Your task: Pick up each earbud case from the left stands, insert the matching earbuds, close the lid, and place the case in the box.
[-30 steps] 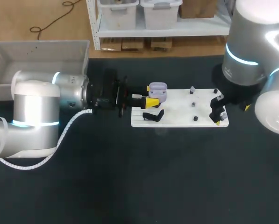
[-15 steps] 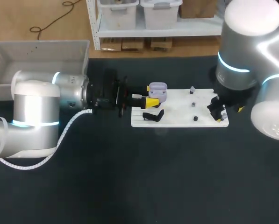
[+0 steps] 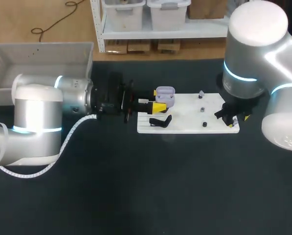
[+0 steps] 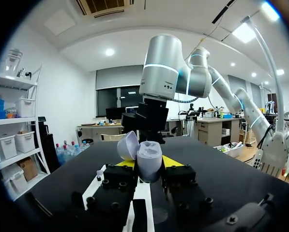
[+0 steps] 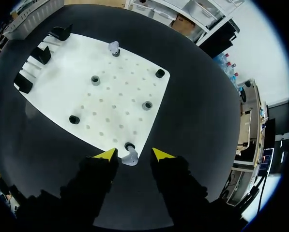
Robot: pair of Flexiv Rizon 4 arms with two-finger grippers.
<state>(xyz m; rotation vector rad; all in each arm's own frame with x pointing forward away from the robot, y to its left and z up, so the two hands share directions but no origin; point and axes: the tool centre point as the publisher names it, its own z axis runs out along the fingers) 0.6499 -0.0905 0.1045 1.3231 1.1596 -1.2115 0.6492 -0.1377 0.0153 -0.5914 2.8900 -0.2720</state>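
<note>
- Left claw (image 4: 149,168) is clamped on the lavender earbud case (image 4: 148,160), which has its lid flipped up, at the left end of the white board (image 3: 185,110) on the desk (image 3: 136,186).
- Right claw (image 5: 133,154) is partly open and closing at the board's right edge. A small lavender earbud (image 5: 130,157) sits between its fingers, not gripped.
- Grey box (image 3: 38,58) sits back-left.

The head camera looked steeply down from above and behind onto the black counter (image 3: 136,186), with the white board (image 3: 185,115) at mid-frame. The left wrist camera sat low, almost level with the counter, facing along the board toward the right arm (image 4: 163,77). The right wrist camera hung close above, looking down on that same board
</note>
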